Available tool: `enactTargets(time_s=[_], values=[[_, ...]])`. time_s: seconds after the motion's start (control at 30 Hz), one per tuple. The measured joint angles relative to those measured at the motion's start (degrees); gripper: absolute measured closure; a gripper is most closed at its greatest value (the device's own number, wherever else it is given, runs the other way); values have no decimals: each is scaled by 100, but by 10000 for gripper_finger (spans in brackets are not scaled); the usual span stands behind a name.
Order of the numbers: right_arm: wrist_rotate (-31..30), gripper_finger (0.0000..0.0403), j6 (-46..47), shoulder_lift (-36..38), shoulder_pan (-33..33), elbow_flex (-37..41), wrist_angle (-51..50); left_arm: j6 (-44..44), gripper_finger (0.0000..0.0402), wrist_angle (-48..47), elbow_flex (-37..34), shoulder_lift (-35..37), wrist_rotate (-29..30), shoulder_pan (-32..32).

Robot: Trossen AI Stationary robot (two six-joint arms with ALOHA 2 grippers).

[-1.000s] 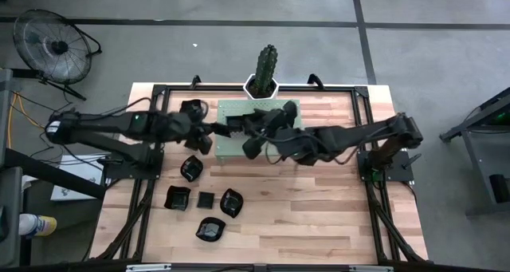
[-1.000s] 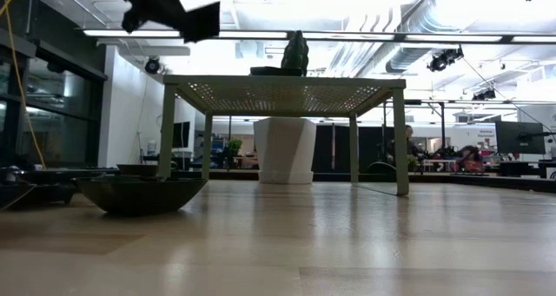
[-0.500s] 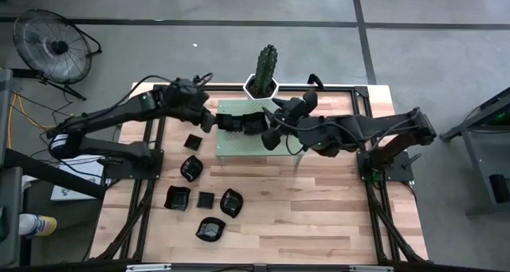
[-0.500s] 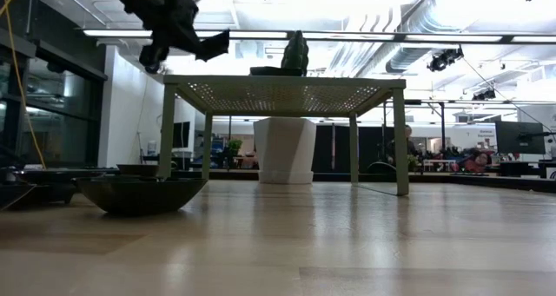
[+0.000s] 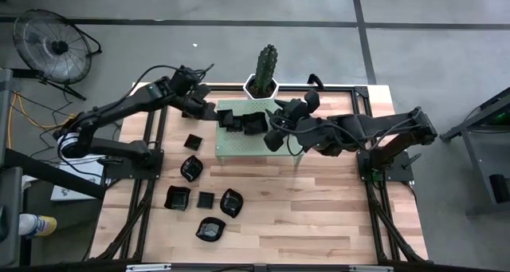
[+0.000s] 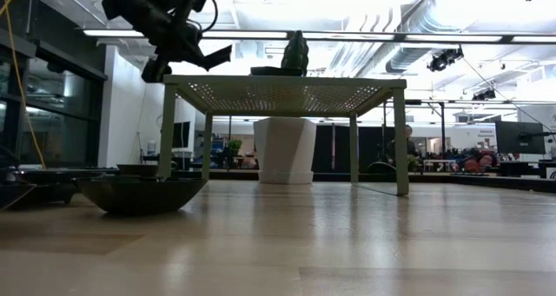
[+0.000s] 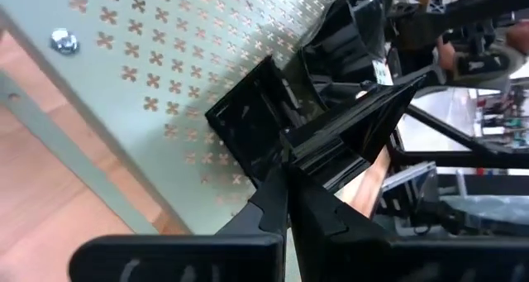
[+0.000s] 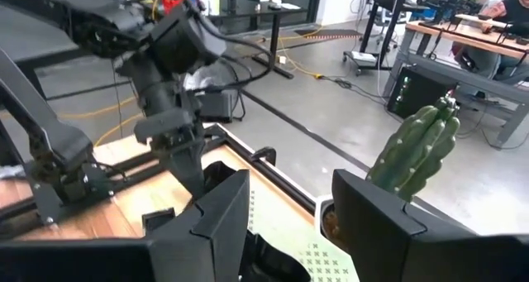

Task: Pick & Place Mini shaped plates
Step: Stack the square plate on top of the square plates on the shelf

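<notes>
Six small glossy black plates (image 5: pixel 205 199) lie on the wooden table (image 5: pixel 319 208) left of centre, near of the pale green perforated stand (image 5: pixel 231 146); at least two more black plates (image 5: pixel 247 123) sit on the stand's top. One green cactus in a white pot (image 5: pixel 264 71) stands at the table's far edge. The left gripper (image 5: pixel 209 112) reaches in from the left to the stand's far left corner, its jaws closed. The right gripper (image 5: pixel 275 120) stretches from the right over the stand, jaws apart, holding nothing that can be seen.
</notes>
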State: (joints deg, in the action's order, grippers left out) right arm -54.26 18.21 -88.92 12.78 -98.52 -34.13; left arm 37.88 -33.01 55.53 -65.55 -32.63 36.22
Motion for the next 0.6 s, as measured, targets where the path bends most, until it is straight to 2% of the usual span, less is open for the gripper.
enactTargets(time_s=[0.43,0.6], values=[[0,233,132,11,0,0,-370,615,401,6,2,-415,-741,166],[-1,233,138,55,0,0,-638,745,401,10,2,-477,-657,164]])
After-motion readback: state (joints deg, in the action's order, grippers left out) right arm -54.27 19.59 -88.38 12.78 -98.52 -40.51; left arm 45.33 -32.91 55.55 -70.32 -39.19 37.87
